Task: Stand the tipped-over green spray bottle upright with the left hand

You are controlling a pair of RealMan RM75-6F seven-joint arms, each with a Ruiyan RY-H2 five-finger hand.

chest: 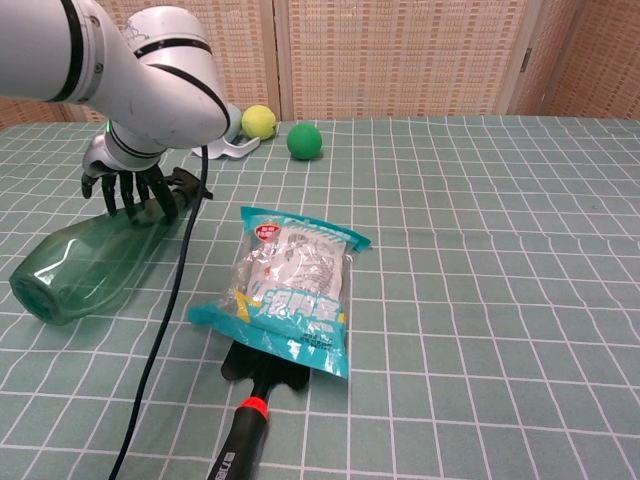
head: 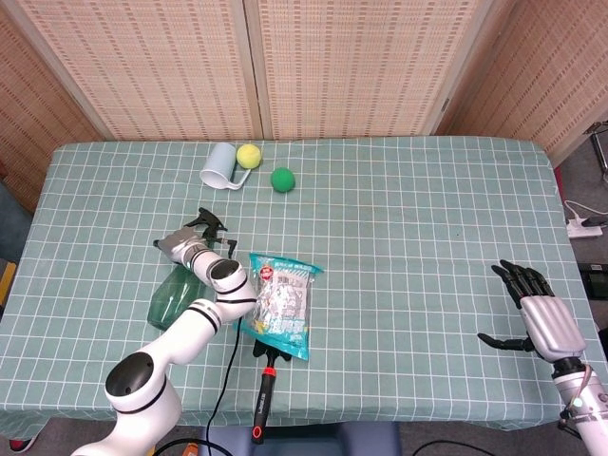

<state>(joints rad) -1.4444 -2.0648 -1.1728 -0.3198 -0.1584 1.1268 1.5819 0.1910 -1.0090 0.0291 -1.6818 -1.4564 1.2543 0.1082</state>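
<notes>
Green spray bottle (chest: 82,265) lies tipped — left hand (chest: 125,188) over its neck.

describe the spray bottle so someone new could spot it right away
Start at the checked green tablecloth and go to its front left, where the left hand reaches down. The green spray bottle lies on its side there, left of the snack bag. It is the only see-through green thing, with a black trigger head.

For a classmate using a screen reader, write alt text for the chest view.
A green spray bottle lies tipped over on a checked green tablecloth, with the robot's left hand over its neck end, fingers pointing down. Beside it a snack bag lies over a red-and-black tool; two balls sit behind.
</notes>
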